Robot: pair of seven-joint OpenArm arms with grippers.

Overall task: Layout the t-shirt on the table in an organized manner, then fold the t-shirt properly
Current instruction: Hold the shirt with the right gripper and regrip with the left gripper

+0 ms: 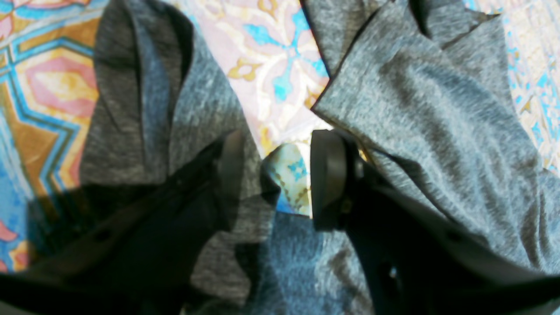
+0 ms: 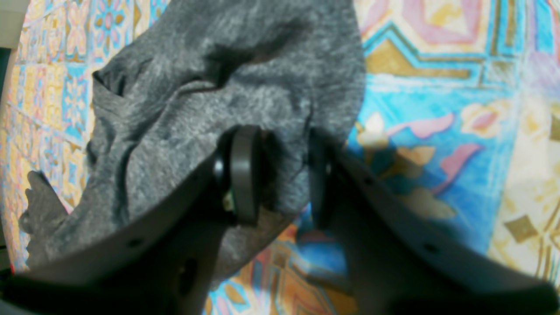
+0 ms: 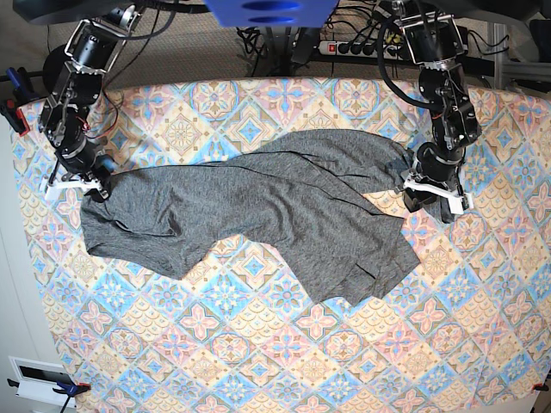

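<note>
On table (image 3: 258, 361), grey t-shirt (image 3: 258, 215) stretched btwn both tools, no containers.

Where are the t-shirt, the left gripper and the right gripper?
t-shirt (image 3: 275, 202), base view, middle of the fabric.
left gripper (image 1: 275, 181), left wrist view, between the fingertips.
right gripper (image 2: 280, 175), right wrist view, between the fingertips.

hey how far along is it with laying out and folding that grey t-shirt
Early. The t-shirt lies stretched across the table between the arms, wrinkled and twisted, not flat. The right gripper pinches one end; the left gripper sits at the other, jaws apart. Flattening and every fold are left.
</note>
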